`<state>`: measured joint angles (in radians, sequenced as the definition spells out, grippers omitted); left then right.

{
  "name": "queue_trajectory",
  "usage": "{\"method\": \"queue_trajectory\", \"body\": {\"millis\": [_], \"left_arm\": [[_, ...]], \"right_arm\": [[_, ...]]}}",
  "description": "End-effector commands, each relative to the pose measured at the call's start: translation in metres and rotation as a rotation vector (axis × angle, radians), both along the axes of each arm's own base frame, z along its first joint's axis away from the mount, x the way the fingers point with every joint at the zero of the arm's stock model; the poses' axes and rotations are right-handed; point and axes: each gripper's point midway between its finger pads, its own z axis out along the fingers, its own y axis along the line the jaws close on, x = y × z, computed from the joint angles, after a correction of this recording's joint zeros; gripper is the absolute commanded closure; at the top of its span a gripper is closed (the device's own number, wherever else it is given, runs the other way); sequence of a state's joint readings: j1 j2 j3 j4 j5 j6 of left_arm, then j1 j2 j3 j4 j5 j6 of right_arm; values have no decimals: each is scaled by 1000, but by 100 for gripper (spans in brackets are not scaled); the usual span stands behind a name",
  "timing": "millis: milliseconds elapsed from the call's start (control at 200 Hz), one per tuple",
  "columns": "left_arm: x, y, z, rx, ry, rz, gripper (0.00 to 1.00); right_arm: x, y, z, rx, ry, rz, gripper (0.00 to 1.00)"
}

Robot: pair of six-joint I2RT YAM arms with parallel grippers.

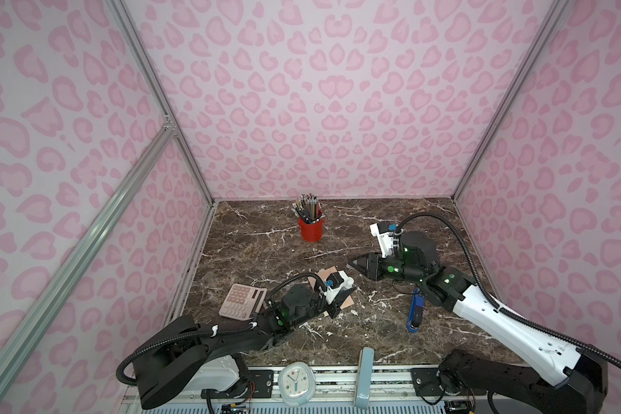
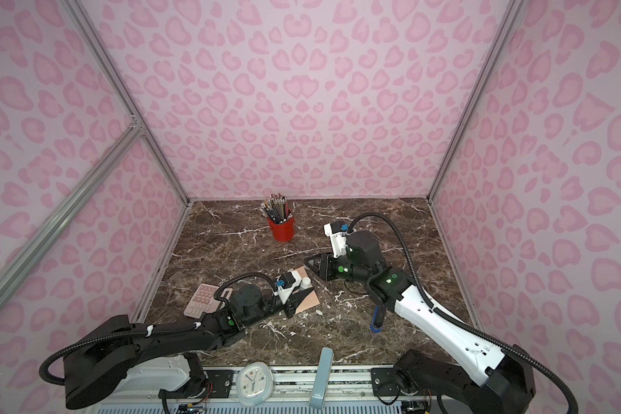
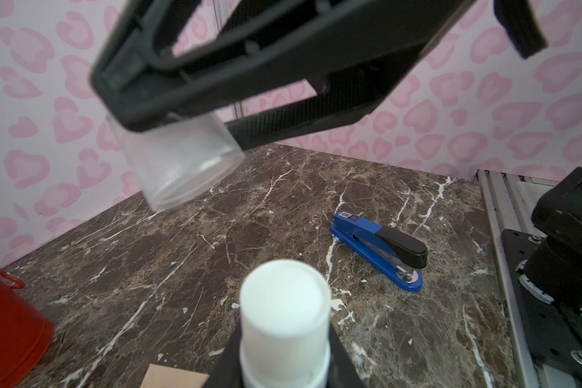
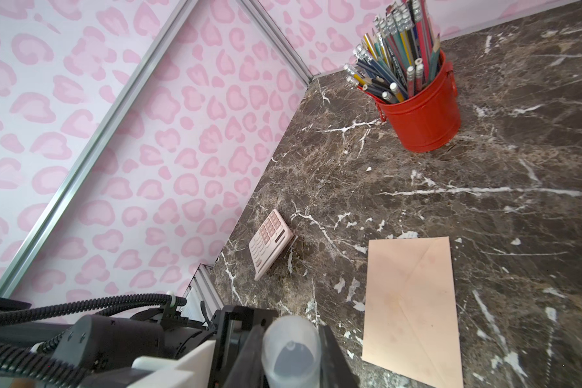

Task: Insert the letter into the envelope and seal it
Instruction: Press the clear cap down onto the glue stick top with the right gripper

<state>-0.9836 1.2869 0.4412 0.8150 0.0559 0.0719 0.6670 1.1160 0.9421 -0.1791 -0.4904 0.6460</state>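
Here, brown marble tabletop (image 1: pixel 266 251), peach envelope (image 4: pixel 410 302), pink patterned walls (image 1: pixel 337 107)

The marble table (image 1: pixel 266 243) carries the envelope (image 4: pixel 410 302), apparently flap-closed, a calculator (image 1: pixel 239 299), pencil bucket (image 1: pixel 311 229) and stapler (image 3: pixel 377 247).

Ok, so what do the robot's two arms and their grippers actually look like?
Both arms are mostly black; the right arm has a long white shell. A ribbed black cable hose loops along each. Joints carry small green lights. Each wrist bears a white camera mount with a blue plug. The left gripper and right gripper are black, tapering to wedge shapes.
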Motion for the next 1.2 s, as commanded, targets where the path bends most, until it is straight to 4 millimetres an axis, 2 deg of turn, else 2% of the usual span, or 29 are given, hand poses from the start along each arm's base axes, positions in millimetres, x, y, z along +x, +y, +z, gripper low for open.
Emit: {"method": "queue_trajectory", "body": {"millis": [0,555,1195], "left_arm": [[3,-2,18,-57,-30,-2,96],[11,-4,21,-53,-24,-4,96],[20,4,25,-78,-9,28,96]], "right_arm": [[1,1,0,14,-3,-8,74],[-11,3,-10,-14,18,42,74],[-26,5,-18,-53,10,98,74]]}}
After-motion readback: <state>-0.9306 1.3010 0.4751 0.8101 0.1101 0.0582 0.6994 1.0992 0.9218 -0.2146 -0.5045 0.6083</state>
